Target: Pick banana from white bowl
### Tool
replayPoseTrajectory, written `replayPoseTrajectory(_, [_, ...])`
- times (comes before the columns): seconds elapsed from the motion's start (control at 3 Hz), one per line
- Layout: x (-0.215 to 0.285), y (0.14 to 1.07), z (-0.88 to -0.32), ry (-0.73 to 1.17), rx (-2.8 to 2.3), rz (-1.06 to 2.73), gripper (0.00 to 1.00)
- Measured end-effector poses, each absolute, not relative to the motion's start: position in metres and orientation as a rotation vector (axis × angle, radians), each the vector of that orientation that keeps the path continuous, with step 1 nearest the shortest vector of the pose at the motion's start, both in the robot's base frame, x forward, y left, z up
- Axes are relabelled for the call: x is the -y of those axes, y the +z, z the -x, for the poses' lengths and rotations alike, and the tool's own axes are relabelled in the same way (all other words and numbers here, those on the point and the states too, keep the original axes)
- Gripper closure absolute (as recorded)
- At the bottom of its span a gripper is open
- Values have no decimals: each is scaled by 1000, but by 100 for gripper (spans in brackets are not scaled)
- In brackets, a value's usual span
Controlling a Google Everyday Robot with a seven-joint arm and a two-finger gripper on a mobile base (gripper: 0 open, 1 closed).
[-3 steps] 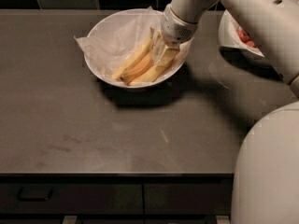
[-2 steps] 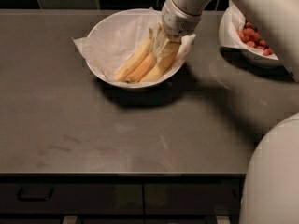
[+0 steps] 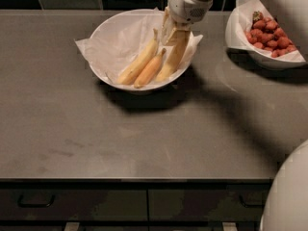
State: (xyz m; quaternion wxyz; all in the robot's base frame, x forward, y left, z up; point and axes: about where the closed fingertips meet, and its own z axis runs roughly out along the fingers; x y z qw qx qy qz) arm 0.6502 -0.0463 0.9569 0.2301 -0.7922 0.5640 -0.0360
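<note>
The white bowl [image 3: 103,30] with crinkled paper lining stands at the back middle of the dark counter. Three bananas lie in it side by side. The banana [image 3: 172,60], thick and yellow, is the right-hand one; its lower end rests in the bowl. A shorter orange-tinted banana [image 3: 150,70] lies in the middle and a paler, slimmer one [image 3: 137,64] on the left. My gripper [image 3: 174,33] reaches down from the top over the bowl's right side. Its fingers straddle the banana's upper end and are closed on it.
A second white bowl [image 3: 240,44] with red strawberries [image 3: 269,32] stands at the back right, close to my arm. My arm's white body [image 3: 288,201] fills the lower right corner. Drawer fronts [image 3: 96,203] run below the counter's front edge.
My gripper has moved a little up, with the banana's upper end between its fingers. The strawberry bowl shows more fully now.
</note>
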Motion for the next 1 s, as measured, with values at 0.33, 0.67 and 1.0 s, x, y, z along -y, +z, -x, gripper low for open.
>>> replayPoseTrajectory(0.33, [48, 967, -650, -133, -1541, 2177, 100])
replayPoseTrajectory(0.67, [48, 978, -649, -164, -1518, 2178, 100])
replayPoseTrajectory(1.0, [46, 992, -645, -185, -1490, 2171, 100])
